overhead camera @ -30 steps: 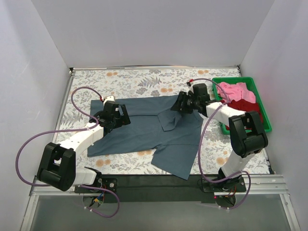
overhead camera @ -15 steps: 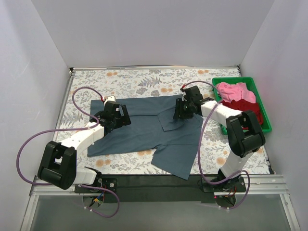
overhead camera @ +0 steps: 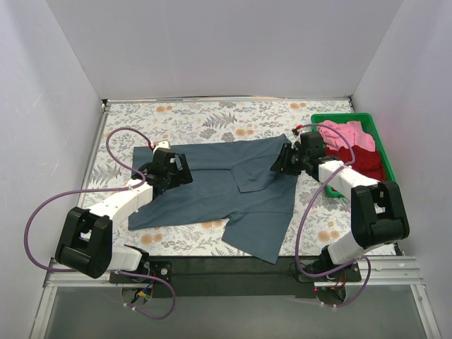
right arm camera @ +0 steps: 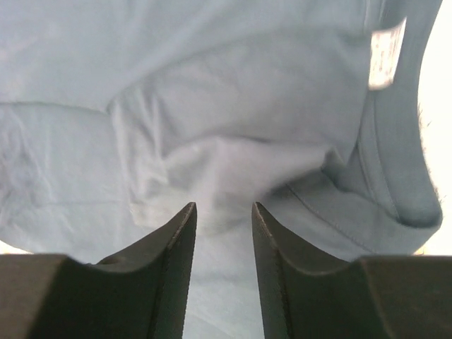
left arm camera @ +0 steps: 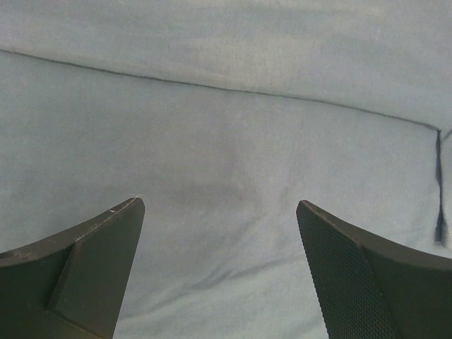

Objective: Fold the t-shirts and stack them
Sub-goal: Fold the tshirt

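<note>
- Top view: the large slate blue-grey cloth t-shirt [overhead camera: 212, 191] lies spread across the middle of the floral-print tabletop [overhead camera: 198, 116], with a small flap turned over near its centre. The pink cloth t-shirt [overhead camera: 342, 133] and the dark red cloth t-shirt [overhead camera: 360, 157] sit heaped in the green plastic bin [overhead camera: 342, 116] on the right.
- Same view: the left tool [overhead camera: 182, 171] is over the shirt's left part. The right tool [overhead camera: 280, 161] is at its far right edge, just beside the bin.
- Left wrist view: the left tool [left arm camera: 219, 205] gapes wide and holds nothing. Flat cloth with one dark seam lies beneath it; we cannot tell whether the tips touch the cloth.
- Right wrist view: the right tool [right arm camera: 223, 206] is nearly closed, with a puckered ridge of cloth beyond its tips. We judge the cloth is not pinched there yet. A white label [right arm camera: 386, 53] shows at upper right.
- Risks, as we judge them:
  - The pinch, once made, may be thin, so a sideways pull could slip it free.
  - With the left tool gripping nothing, the whole shirt may drag rather than fold.
  - The right arm works close to the bin and could nudge it or snag the pink shirt.
</note>
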Controlling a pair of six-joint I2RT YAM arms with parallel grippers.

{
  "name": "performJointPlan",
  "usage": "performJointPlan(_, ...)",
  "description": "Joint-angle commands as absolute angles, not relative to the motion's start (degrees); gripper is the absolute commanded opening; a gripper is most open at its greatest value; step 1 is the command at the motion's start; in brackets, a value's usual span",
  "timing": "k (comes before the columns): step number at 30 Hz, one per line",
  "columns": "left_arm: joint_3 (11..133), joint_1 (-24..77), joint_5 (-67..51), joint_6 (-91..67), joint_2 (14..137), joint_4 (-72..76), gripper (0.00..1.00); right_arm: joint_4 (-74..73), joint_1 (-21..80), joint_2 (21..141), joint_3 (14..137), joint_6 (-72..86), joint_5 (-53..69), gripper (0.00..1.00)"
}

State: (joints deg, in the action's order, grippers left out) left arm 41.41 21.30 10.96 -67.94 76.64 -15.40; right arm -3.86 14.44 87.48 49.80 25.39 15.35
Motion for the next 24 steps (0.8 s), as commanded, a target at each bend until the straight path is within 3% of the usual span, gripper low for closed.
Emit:
performJointPlan(1,43.07,21.62,10.46,-67.59,76.46,-15.03,0.83,1.04,14.24,88.85,47.47,26.63,19.85,0.39)
performJointPlan(6,43.07,21.62,10.20,-67.59,76.64,-15.03,0.83,4.56,14.24,90.70,45.61,28.04,22.06,0.47)
performJointPlan(24,43.16,21.62,9.41,-67.68,77.08,-15.12,0.83,0.36,21.62,107.57,67.92,26.81,22.15,0.47)
